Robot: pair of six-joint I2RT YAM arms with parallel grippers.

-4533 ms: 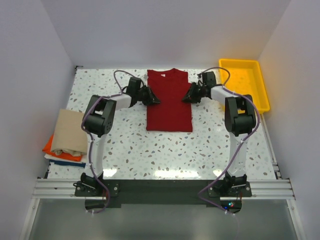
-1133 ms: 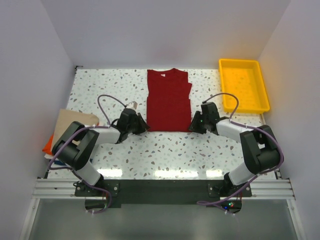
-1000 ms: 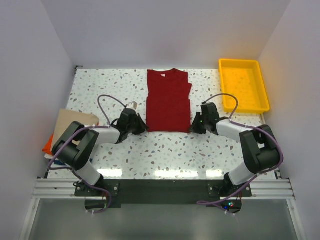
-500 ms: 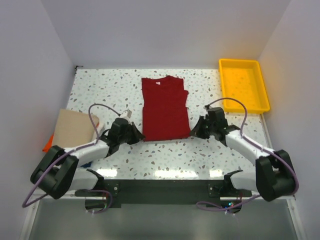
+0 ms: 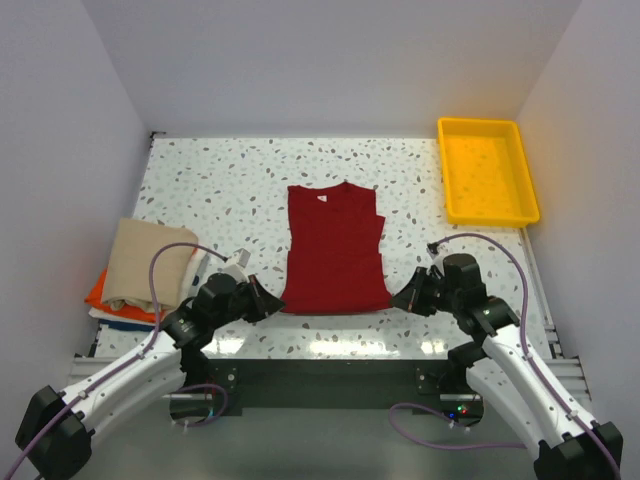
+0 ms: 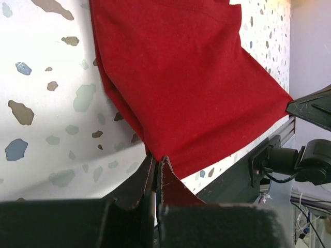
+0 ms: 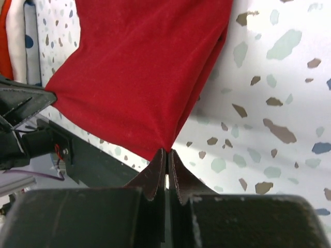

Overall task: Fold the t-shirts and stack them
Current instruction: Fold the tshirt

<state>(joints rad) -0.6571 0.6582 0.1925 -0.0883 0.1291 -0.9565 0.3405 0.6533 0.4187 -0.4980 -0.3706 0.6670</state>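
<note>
Both arms stretched low at the table's near edge, left gripper [image 5: 268,304] and right gripper [image 5: 404,297] each pinching a hem corner of the red shirt [image 5: 335,245]

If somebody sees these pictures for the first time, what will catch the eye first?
The dark red t-shirt lies flat in the middle of the speckled table, its near hem stretched between the left gripper and the right gripper, each shut on one corner. Next come the yellow tray at the far right corner and the stack of folded shirts at the left edge.
</note>
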